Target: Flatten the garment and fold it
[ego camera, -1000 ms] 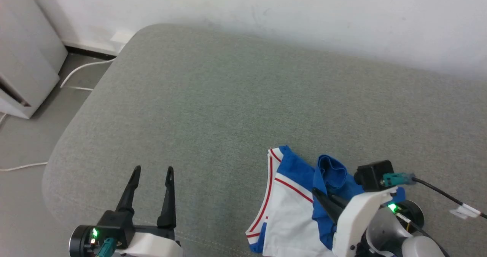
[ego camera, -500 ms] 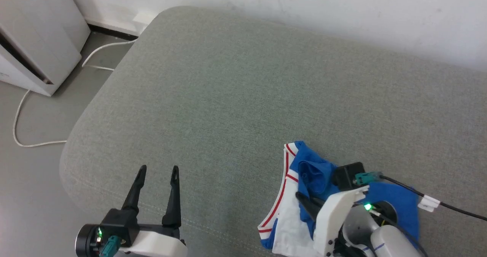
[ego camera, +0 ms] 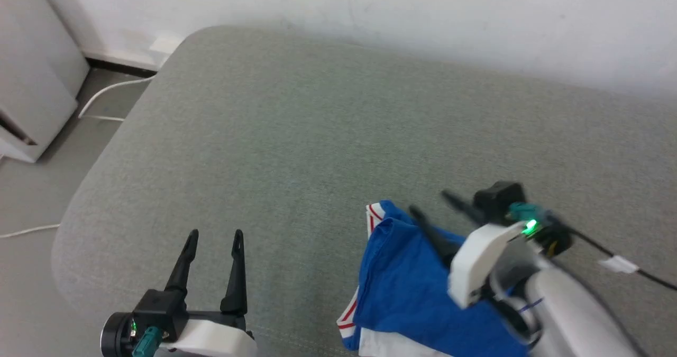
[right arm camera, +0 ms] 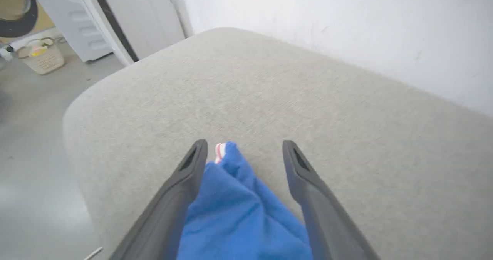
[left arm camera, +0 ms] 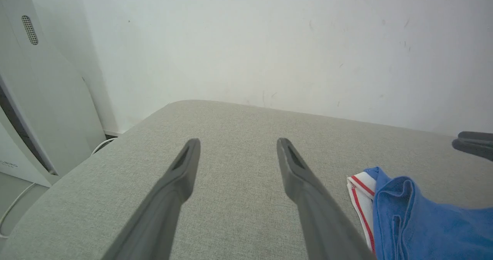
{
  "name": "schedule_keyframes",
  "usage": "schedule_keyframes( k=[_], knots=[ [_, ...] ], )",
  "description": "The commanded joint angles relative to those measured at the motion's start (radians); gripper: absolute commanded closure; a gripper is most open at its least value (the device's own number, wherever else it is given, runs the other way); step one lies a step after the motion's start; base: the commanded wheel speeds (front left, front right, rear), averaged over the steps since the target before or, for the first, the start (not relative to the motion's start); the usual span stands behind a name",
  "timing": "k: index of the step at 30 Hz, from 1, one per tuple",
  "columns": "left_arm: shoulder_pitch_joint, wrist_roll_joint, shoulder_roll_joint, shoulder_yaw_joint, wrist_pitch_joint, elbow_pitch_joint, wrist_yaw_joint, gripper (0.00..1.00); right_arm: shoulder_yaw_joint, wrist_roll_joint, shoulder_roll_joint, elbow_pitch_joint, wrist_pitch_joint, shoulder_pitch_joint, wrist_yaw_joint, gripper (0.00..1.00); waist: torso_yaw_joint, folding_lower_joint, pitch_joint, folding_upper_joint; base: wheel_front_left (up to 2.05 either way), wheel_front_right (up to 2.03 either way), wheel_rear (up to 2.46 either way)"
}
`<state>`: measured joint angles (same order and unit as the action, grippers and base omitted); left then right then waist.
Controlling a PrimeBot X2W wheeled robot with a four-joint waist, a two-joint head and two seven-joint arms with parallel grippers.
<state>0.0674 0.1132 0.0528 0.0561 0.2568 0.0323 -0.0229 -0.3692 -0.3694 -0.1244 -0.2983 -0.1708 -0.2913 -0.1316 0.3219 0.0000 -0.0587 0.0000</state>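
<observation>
Right pincer (ego camera: 428, 202): spread, pinching nothing. Hangs low over the garment (ego camera: 402, 288), fingers aimed toward 10 o'clock in the head view. In its own wrist view, blue cloth between the two fingers and beneath them, trailing back toward 6 o'clock. Whether brushing the 9 o'clock finger, cannot tell.

Left pincer (ego camera: 215, 234): spread too, empty, at 7 o'clock of the head view, over bare grey cushion (ego camera: 296, 135). Well apart from the cloth; garment off toward 3 o'clock from it.

Key relation: garment directly under and behind the right pincer, so right arm far nearer. Long reach across toward 3 o'clock needed from the left.

Garment: folded-over cloth at 5 o'clock of the head view, near the cushion's front edge. Long axis roughly 11 to 5 o'clock. Royal blue on top, doubled over itself, rolled ridge along the 9 o'clock side. White trim with red stripes peeking out at the far corner and again at the near edge. No print visible. Fairly flat and already folded over. Likely soft and floppy, and prone to dragging as a lump if seized mid-cloth. Judged better taken at a trimmed corner.
</observation>
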Motion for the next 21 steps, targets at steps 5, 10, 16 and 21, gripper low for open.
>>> schedule_keyframes(
  k=[5, 10, 16, 21],
  knots=[
    [-0.018, -0.005, -0.003, -0.004, 0.005, -0.012, -0.006, 0.0, 0.049, 0.193, -0.155, 0.04, 0.137, -0.07, 0.001, 0.0, -0.097, 0.0, 0.025, 0.0, 0.0, 0.0, 0.0],
    [-0.02, -0.002, -0.003, -0.004, 0.005, -0.025, -0.006, 0.0, 0.183, 0.292, -0.213, 0.098, 0.242, -0.045, 0.001, 0.0, -0.157, 0.0, 0.029, 0.0, 0.0, 0.0, 0.0],
    [-0.022, -0.01, -0.003, 0.002, 0.005, -0.038, -0.014, 0.0, 0.361, 0.272, -0.144, 0.225, 0.321, 0.112, 0.001, 0.0, -0.21, 0.0, 0.027, 0.0, 0.0, 0.0, 0.0],
    [-0.02, -0.023, -0.003, 0.003, 0.005, -0.039, -0.021, 0.0, 0.431, 0.271, -0.053, 0.331, 0.366, 0.254, 0.001, 0.0, -0.242, 0.0, 0.018, 0.0, 0.0, 0.0, 0.0]
  ],
)
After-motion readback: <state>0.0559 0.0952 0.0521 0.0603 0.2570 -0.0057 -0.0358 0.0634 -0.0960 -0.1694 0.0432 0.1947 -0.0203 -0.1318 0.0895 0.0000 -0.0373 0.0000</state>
